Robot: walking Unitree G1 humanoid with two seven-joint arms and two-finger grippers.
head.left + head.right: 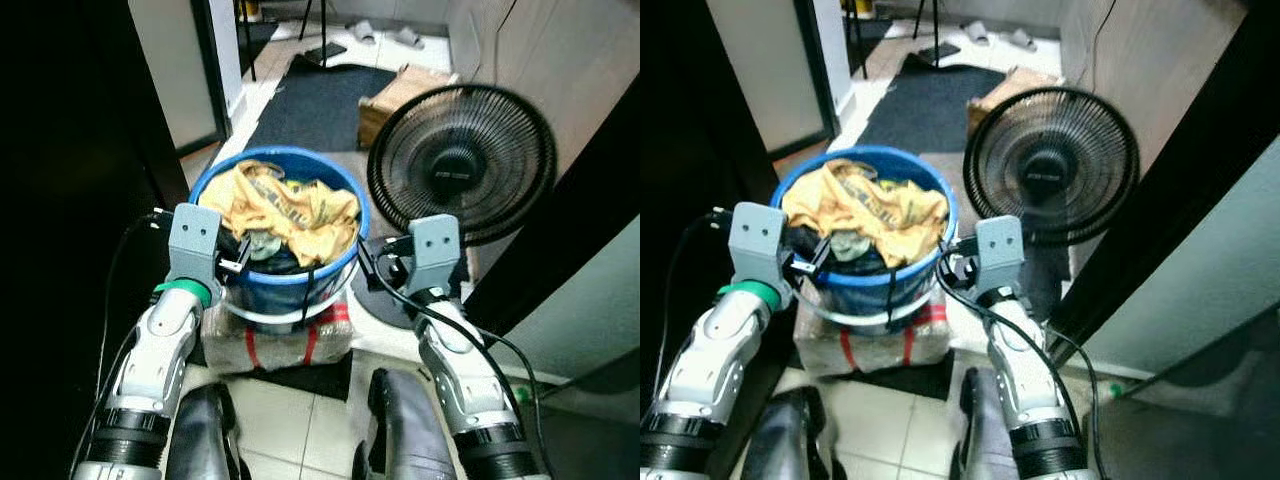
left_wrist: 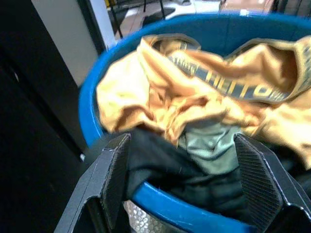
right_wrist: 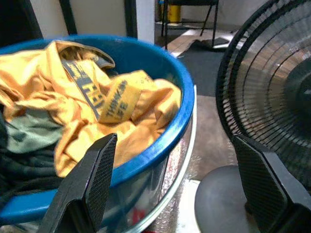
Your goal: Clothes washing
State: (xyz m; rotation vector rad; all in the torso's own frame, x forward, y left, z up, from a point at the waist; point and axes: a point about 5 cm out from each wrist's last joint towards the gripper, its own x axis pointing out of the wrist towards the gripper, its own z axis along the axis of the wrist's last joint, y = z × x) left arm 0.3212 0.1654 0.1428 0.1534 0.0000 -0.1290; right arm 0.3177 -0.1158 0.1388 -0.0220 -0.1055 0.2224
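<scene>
With both the left hand (image 2: 180, 189) and right hand (image 3: 175, 189) wide open and empty beside the blue laundry bucket (image 1: 335, 268), the yellow shirt (image 1: 285, 210) sat unwashed, so washing seemingly hadn't begun.

One blue basin (image 1: 345, 200) holds three garments, one yellow (image 1: 290, 205), one grey-green (image 1: 262, 243) and one dark (image 1: 275, 262), beside one black fan (image 1: 462, 162), one cardboard box (image 1: 400, 95) and one dark mat (image 1: 315, 105).

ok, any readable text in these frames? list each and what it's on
"THINK" over "SE": yellow strip of the yellow garment in the blue bucket, right wrist view; the rest is folded away.
Dark band on that garment: gold letters, roughly "HETTO".
Fan hub label: too small to read.
</scene>
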